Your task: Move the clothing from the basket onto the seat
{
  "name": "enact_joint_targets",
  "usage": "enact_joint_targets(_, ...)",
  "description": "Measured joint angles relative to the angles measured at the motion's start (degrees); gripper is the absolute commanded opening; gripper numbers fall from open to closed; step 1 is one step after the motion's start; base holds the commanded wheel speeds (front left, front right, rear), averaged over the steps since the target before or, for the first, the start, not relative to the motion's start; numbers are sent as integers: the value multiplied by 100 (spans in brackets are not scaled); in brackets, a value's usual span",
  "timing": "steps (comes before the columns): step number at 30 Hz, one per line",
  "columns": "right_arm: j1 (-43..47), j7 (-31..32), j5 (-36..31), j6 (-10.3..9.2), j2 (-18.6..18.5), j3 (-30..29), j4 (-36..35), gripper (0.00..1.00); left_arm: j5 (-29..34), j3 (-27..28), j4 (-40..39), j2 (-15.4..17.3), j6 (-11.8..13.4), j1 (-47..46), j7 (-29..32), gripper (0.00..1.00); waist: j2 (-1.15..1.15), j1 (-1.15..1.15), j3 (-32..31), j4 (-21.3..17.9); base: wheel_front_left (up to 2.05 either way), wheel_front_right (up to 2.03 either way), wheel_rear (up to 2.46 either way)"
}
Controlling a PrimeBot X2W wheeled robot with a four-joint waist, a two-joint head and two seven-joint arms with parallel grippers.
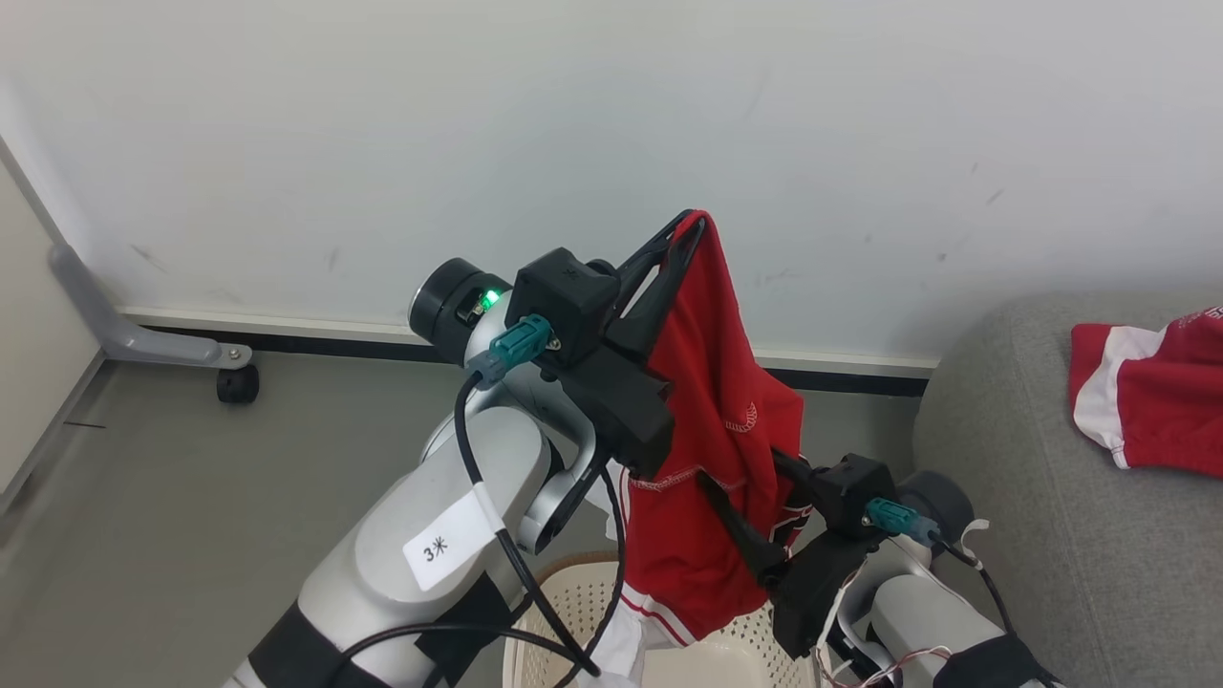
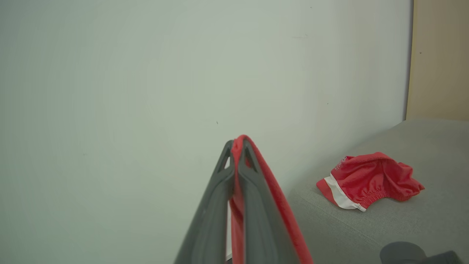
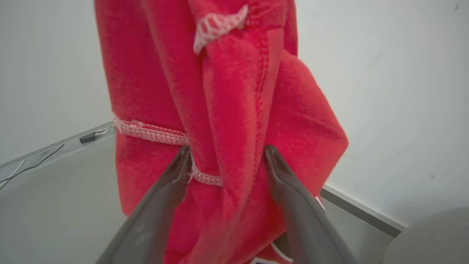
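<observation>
- A cream perforated basket (image 1: 573,612) is sitting lowest in the head view, directly beneath the two arms.
- The right hand (image 3: 226,154) is pointing into a hanging red garment (image 1: 707,449). Its two dark fingers (image 3: 172,183) are standing wide apart with a fold of cloth between them.
- The left hand (image 1: 690,225) is raised higher, its fingers pressed together and pinching the garment's top edge. The cloth is dangling from it, and its white-striped lower end is reaching down over the basket.
- To the robot's right, a grey seat (image 1: 1032,516) is carrying a second red garment (image 1: 1161,401), which is lying crumpled with a white panel showing.
- A pale wall (image 1: 573,124) is standing behind everything.
</observation>
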Motion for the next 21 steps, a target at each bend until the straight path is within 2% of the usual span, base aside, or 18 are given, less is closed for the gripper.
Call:
enact_joint_targets(1, -81, 0, 49, 0, 25, 11, 116, 45, -25, -20, -54, -1, 20, 0, 0, 0, 0, 0, 23, 35, 0, 0, 0)
enact_joint_targets(2, -113, 0, 51, 0, 38, 24, 170, 35, -43, -27, -70, -1, 45, 0, 0, 0, 0, 0, 34, 52, 0, 0, 0)
enact_joint_targets(3, -154, 0, 53, 0, 54, 52, 221, 16, -45, -25, -76, -2, 48, 1, 0, 0, 0, 0, 45, 65, 0, 0, 0)
enact_joint_targets(4, -193, 0, 69, 0, 62, 75, 252, 3, -51, -24, -83, 0, 49, 1, 1, 0, 0, 0, 54, 74, 0, 0, 0)
enact_joint_targets(5, -232, 0, 99, 0, 70, 98, 282, 0, -76, -23, -92, -1, 49, 1, 1, 0, 0, 0, 61, 81, 0, 0, 0)
enact_joint_targets(10, -483, 0, 153, 4, 74, 160, 348, 0, -196, 49, -88, 8, 122, 53, 0, 0, 0, 0, 82, 70, 0, 0, 0)
enact_joint_targets(15, -772, 0, 207, 5, -49, 223, 305, 0, -271, 204, -29, 172, 215, 376, -11, 0, 0, 0, 83, -78, 0, 0, 0)
enact_joint_targets(16, -828, 0, 208, 5, -111, 227, 285, 0, -288, 223, -25, 194, 248, 417, -14, 7, 0, 0, 83, -109, 0, 0, 0)
enact_joint_targets(17, -886, 0, 212, 5, -174, 225, 264, 0, -292, 243, -21, 211, 253, 459, -22, 29, 0, 0, 83, -141, 0, 0, 0)
enact_joint_targets(18, -945, 0, 222, 5, -241, 224, 241, 0, -294, 257, -11, 226, 260, 502, -44, 40, 0, 0, 83, -174, 0, 0, 0)
enact_joint_targets(19, -1006, 0, 229, 5, -304, 225, 225, 0, -302, 268, 4, 238, 277, 542, -64, 47, 0, 0, 83, -208, 0, 0, 0)
enact_joint_targets(20, -1057, 0, 229, 5, -360, 225, 204, 0, -320, 283, 12, 254, 297, 591, -68, 63, 0, 0, 83, -243, 0, 0, 0)
enact_joint_targets(21, -1111, 0, 229, 5, -413, 225, 187, 0, -339, 296, 23, 270, 297, 638, -70, 97, 0, 0, 83, -278, 0, 0, 0)
